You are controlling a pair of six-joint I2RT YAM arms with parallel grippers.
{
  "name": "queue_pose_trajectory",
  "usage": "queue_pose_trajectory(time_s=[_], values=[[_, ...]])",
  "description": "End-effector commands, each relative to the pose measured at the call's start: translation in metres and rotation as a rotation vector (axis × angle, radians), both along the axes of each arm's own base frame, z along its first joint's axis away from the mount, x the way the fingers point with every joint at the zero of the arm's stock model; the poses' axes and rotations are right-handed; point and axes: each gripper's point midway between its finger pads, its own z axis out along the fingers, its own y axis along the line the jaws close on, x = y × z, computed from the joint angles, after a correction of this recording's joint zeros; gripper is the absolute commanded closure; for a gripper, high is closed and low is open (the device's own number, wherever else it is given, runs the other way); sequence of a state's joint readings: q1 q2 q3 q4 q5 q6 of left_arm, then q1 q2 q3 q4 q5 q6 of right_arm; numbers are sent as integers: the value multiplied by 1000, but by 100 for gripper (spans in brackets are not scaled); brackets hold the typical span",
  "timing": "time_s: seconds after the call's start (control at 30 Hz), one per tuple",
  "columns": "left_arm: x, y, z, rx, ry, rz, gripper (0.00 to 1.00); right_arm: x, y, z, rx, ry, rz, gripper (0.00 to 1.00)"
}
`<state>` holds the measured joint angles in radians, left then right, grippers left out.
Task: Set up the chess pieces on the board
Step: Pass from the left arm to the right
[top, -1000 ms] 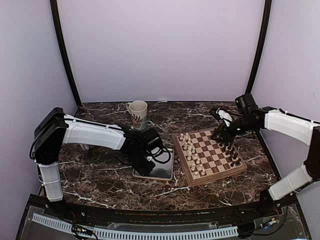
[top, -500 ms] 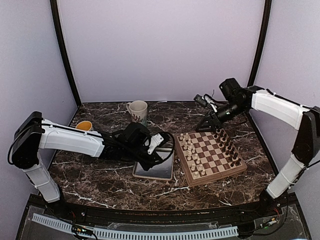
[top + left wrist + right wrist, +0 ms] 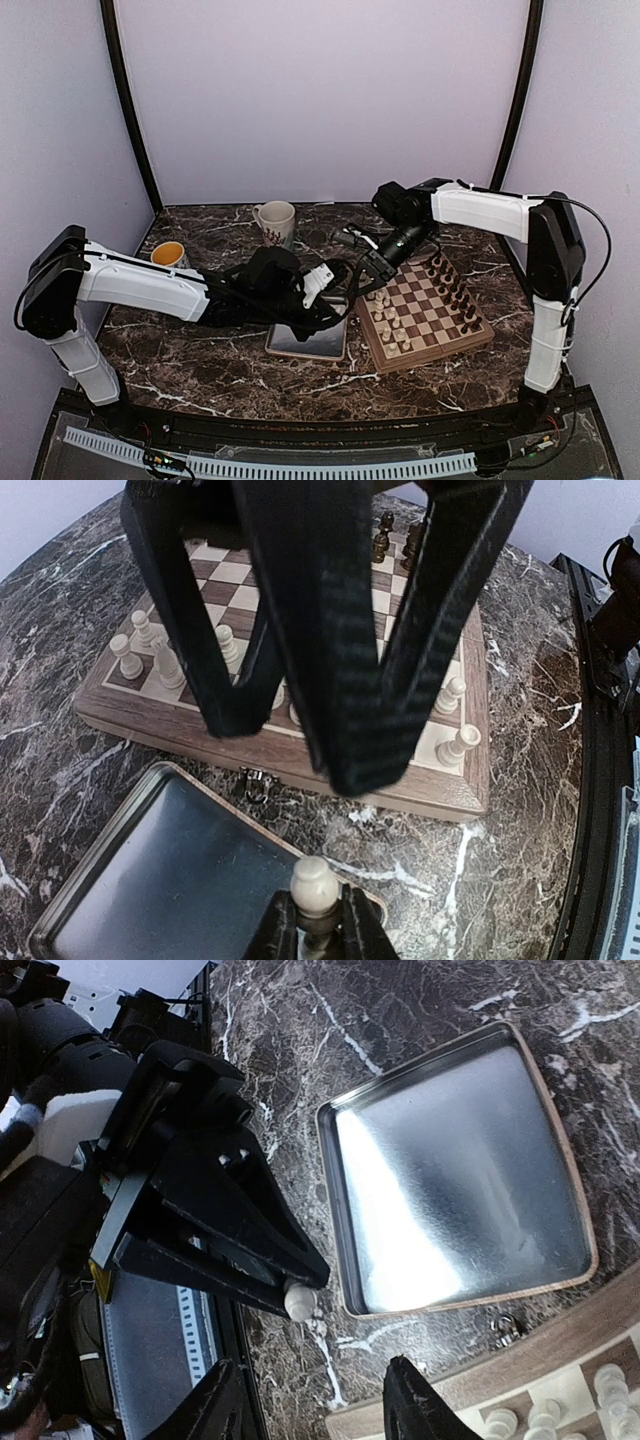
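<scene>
My left gripper is shut on a cream-white pawn, held over the near right corner of the silver tray. The pawn also shows in the right wrist view, at the left gripper's tip. My right gripper is open and empty, hovering just above and beside the pawn; its fingers fill the left wrist view. The board lies right of the tray, with cream pieces along its left side and dark pieces along its right. In the top view the left gripper and right gripper meet near the board's left edge.
The tray looks bare inside. A white patterned mug stands at the back, and a small orange cup at the far left. The board's metal clasp faces the tray. The table is dark marble.
My right arm has swung left from the board's far right side to its left edge, next to the left gripper. My left arm has risen off the tray and stretched toward the board.
</scene>
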<state>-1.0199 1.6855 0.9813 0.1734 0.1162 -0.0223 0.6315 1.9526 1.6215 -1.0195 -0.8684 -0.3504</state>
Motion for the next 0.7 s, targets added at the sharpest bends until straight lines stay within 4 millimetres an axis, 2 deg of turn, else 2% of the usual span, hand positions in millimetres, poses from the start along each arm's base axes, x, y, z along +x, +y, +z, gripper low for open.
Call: queue_pose_trajectory(time_s=[0.0, 0.37, 0.67], values=[[-3, -4, 29, -77, -45, -9, 92, -16, 14, 7, 10, 74, 38, 51], [-6, -9, 34, -87, -64, -18, 91, -35, 27, -4, -3, 123, 78, 52], [-7, -6, 35, -84, -74, -10, 91, -38, 30, -17, -22, 158, 82, 61]])
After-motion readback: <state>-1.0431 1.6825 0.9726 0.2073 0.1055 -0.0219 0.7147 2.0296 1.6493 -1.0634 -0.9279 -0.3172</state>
